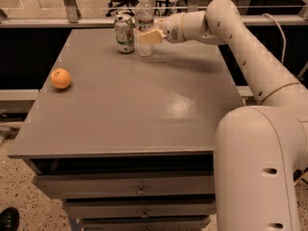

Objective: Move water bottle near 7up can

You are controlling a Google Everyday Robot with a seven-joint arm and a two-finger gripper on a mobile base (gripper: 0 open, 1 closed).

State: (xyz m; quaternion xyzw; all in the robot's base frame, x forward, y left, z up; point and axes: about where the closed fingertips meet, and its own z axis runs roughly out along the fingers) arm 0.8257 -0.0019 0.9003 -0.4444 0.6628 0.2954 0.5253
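The water bottle (144, 24), clear plastic with a white cap, stands upright at the far side of the grey table (130, 100). The 7up can (124, 33), white and green with a silver top, stands just to its left, almost touching it. My gripper (148, 34) reaches in from the right on the white arm (231, 37). Its pale fingers (150, 36) sit on either side of the bottle's lower body, opening to let it go. The bottle's base rests on the table.
A round orange fruit (61, 78) lies near the table's left edge. Drawers (139, 190) run under the table front. A rail and glass panel (72, 4) stand behind the far edge. My arm's base (260, 172) fills the right foreground.
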